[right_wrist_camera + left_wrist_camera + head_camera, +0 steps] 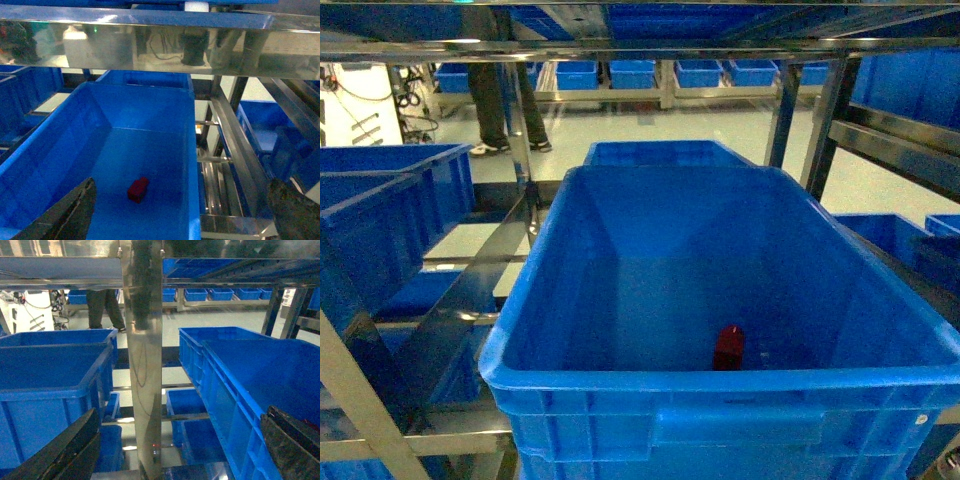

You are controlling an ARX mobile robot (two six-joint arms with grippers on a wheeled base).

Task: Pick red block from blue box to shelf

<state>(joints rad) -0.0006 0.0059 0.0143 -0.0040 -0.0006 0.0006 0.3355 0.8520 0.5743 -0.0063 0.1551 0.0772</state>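
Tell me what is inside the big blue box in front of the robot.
Inside the blue box lies only the red block, on the floor toward the near wall; the right wrist view shows it too. The near wall hides a strip of floor from the head camera.

From my right wrist camera I looked down into the blue box (pixel 65 150), a deep bin with smooth inner walls, sitting inside the shelf (pixel 235 145). The red block (pixel 138 189) lay on the box floor, near the middle and a little toward the near end, apart from all the walls. One shiny steel rail of the shelf ran across the top of the view, and its upright post and lower rails stood just right of the box. My right gripper (pixel 182 212) showed only as two dark fingers (pixel 70 215) at the bottom corners, spread wide apart with nothing between them. More blue crates (pixel 145 78) sat behind and to the sides.
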